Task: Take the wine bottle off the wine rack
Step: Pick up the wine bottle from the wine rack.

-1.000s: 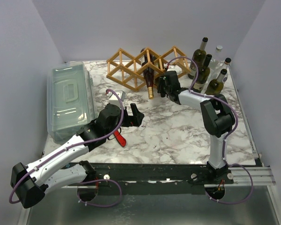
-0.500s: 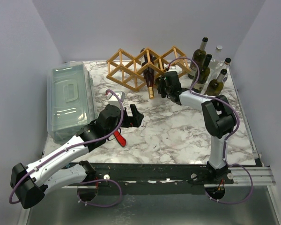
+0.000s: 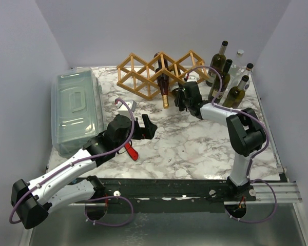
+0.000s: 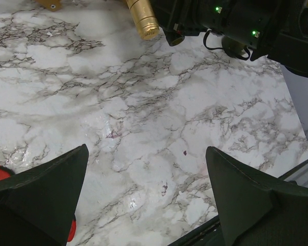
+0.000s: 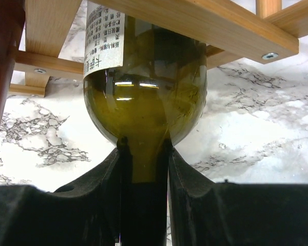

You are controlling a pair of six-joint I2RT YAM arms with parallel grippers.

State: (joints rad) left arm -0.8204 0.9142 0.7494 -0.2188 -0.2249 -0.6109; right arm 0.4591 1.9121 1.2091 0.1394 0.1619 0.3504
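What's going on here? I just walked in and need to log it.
The right gripper is closed on the neck of a green wine bottle that lies in the wooden wine rack, not yet pulled out. The left gripper hangs open over the marble table, holding nothing. A gold-capped bottle lies alongside.

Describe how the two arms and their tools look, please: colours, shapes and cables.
Both the left arm and the right arm have white links with bulky black joints. A thin purple cable loops along each. The left tool and the right tool are matte black, with two broad wedge-shaped fingers. Two small green lights glow on the right arm's wrist.
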